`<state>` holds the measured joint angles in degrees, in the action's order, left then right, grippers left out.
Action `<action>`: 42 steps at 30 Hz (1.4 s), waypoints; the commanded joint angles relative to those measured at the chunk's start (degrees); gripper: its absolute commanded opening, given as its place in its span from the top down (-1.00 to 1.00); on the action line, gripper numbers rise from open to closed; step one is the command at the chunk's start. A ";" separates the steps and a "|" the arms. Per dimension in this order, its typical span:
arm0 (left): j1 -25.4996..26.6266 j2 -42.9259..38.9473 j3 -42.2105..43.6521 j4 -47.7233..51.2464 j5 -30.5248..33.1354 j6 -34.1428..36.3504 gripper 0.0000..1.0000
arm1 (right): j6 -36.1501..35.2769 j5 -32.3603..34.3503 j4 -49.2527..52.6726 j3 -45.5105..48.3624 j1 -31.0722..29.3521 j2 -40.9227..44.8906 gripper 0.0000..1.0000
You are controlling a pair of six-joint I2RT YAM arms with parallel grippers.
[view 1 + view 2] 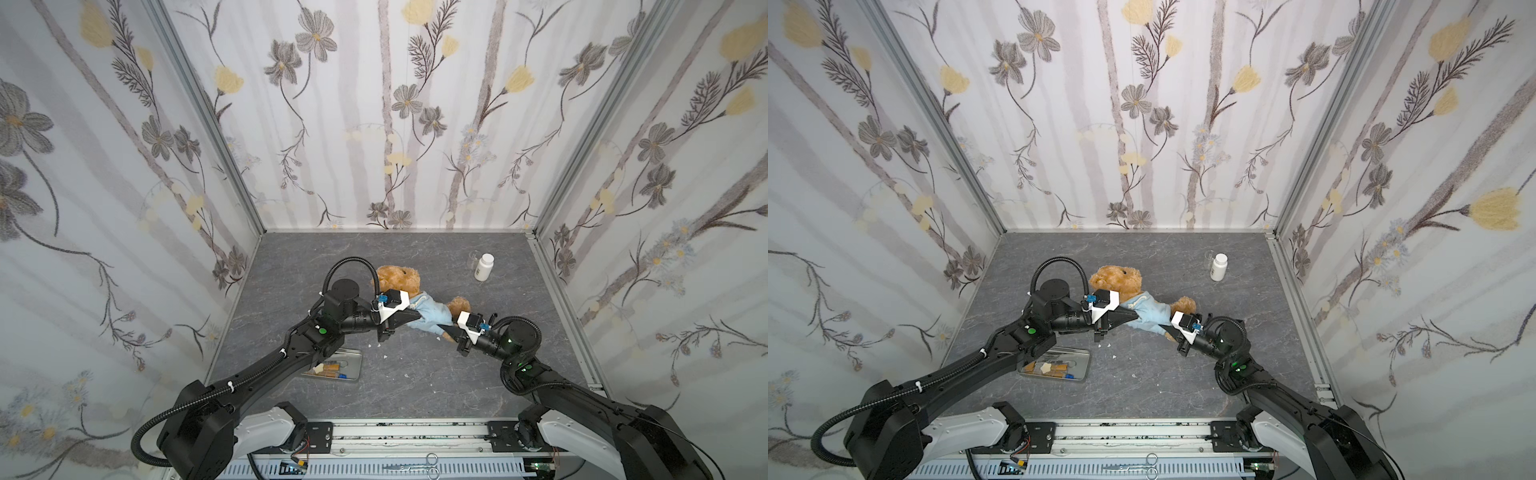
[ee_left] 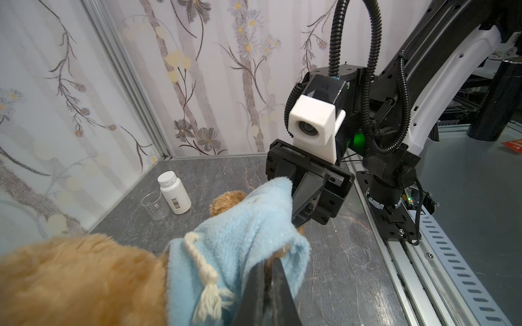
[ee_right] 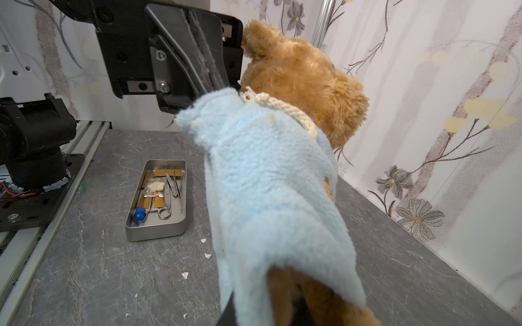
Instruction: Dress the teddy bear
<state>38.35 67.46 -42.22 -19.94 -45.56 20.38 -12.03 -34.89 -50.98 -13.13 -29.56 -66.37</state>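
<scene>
Where the teddy bear (image 1: pixel 398 281) lies: on the grey tabletop (image 1: pixel 415 395) near its middle in both top views, head toward the far left, legs toward the right arm, torso between the 2 grippers.
Light blue shirt (image 1: pixel 430 316): already around the torso, with a cream cord (image 2: pixel 202 262) at the neck. The hem stands open and brown fur shows under it in the right wrist view.
Left gripper (image 1: pixel 415 316): jaws closed, pinching the shirt's upper edge just beside the neck.
Right gripper (image 1: pixel 444 329): jaws narrow, clamped on a corner of the hem.
Step in hand: judged to be drawing the shirt down the body, the cloth held between 2 grips.
Sleeves: hidden, so it cannot be told whether the paws are through.
Next move: probably the right grip pulls the hem toward the legs while the left steadies the collar. The fleece may stretch or slip and the light bear may drag along, so a slow pull suits.
Bystanders: white bottle (image 1: pixel 484 266) and clear beaker (image 1: pixel 473 258) at the far right, and a metal tray (image 1: pixel 354 368) by the left arm, all well apart from the bear.
</scene>
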 commanded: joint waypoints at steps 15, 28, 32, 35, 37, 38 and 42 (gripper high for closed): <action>4.10 6.34 -6.51 0.26 13.74 -1.45 0.36 | -10.93 8.00 9.46 -6.62 -6.54 -1.82 1.00; 4.19 9.94 -9.41 7.03 13.03 -2.90 0.21 | -22.78 12.92 16.14 -9.19 -10.46 -2.10 1.00; 4.28 11.07 -9.71 7.96 12.38 -2.84 0.13 | -23.98 13.21 17.33 -10.03 -11.27 -2.34 1.00; 4.30 12.02 -9.73 8.55 11.90 -2.81 0.20 | -24.18 12.86 16.69 -10.10 -11.41 -2.19 1.00; 4.28 12.72 -9.99 8.74 10.78 -3.17 0.33 | -24.33 12.92 16.41 -10.13 -11.50 -2.27 1.00; 4.28 13.14 -10.16 8.86 10.08 -3.36 0.41 | -24.31 13.01 16.32 -10.10 -11.54 -2.19 1.00; 4.24 14.24 -10.41 8.87 6.22 -4.72 0.84 | -23.15 13.23 15.31 -9.84 -11.49 -2.10 1.00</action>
<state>42.52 81.08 -52.18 -12.23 -35.75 16.84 -33.93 -18.22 -27.73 -22.26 -40.71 -68.66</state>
